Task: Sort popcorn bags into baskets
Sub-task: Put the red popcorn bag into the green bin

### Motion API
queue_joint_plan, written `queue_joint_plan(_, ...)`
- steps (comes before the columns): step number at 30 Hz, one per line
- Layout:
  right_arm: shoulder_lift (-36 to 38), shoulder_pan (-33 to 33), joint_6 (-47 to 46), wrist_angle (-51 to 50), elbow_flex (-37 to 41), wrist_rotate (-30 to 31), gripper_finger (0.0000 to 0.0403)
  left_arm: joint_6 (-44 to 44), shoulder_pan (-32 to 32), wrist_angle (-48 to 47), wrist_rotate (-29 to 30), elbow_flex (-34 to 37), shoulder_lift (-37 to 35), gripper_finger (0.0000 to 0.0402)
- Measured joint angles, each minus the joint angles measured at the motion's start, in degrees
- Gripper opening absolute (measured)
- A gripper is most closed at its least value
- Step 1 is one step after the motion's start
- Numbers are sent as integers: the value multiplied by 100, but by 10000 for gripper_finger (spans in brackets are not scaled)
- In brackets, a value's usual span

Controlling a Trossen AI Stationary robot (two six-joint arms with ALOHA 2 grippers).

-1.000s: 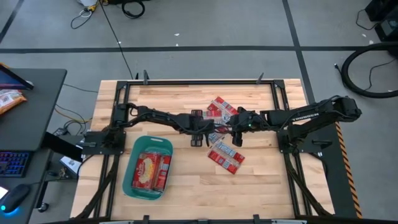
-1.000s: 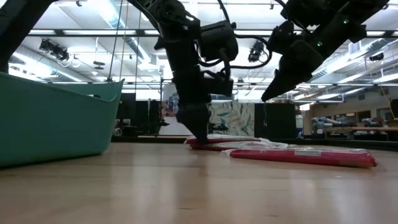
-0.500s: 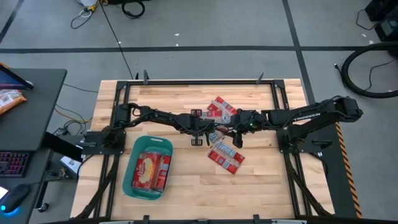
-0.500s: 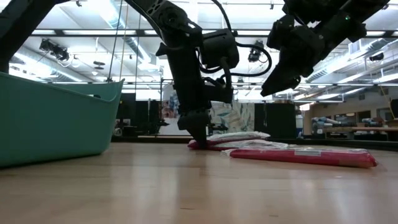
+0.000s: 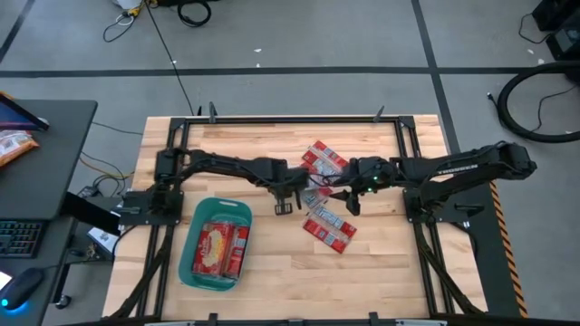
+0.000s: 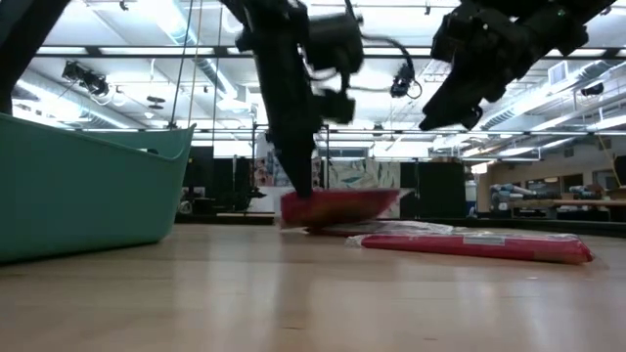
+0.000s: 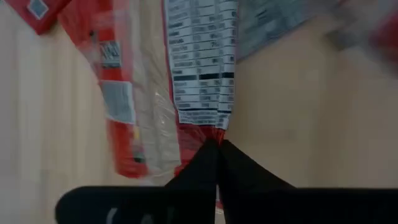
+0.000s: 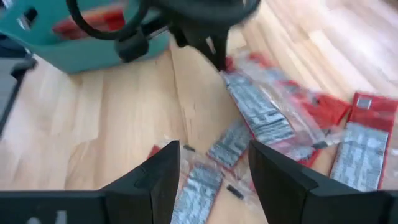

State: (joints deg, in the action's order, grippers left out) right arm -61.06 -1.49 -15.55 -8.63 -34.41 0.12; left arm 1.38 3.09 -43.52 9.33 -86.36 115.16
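Pale wood planks make up the table [image 5: 254,281], which stands on a grey floor with black cables, a desk at one side; the low view looks past it into a hall with strip lights. Much of the heap of popcorn bags [image 5: 328,195] lies under the two arms in the high view, so their count cannot be made out, and the left wrist picture is smeared at its edges.

The left gripper [image 7: 216,144] has its fingers pinched together on the end of one bag [image 7: 199,68], a flat red packet whose white nutrition panel stretches away from the fingertips. In the low view this bag [image 6: 337,206] hangs tilted, just clear of the packets below.

The right gripper [image 8: 214,168] hovers with fingers about half open and nothing between them, above the loose packets, the lifted bag ahead of its tips.

The teal basket [image 5: 192,263] sits well apart from both grippers, holding red packets and a larger red bag with a yellowish picture [image 5: 214,248].
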Motion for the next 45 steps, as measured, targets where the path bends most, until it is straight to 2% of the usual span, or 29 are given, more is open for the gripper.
queue_joint_plan(3,270,-1,1,-114,0,6,193,543,38,-255,-478,-1,-433,5)
queue_joint_plan(6,531,-1,2,-218,0,47,192,1123,38,-392,-692,-3,-913,4)
queue_joint_plan(14,1030,-1,9,-526,2,370,192,2573,-129,-713,-944,2,-2120,3)
queue_joint_plan(21,1187,1,26,-564,1,458,192,3823,-659,-877,-1066,4,-3009,3)
queue_joint_plan(31,1242,7,56,-763,2,433,192,5455,-1982,-1122,-523,10,-3771,3)
queue_joint_plan(41,1251,23,63,-793,2,433,192,7117,-3549,-1125,133,10,-3878,2)
queue_joint_plan(45,1251,24,61,-790,2,433,192,7912,-4233,-1140,708,10,-3878,2)
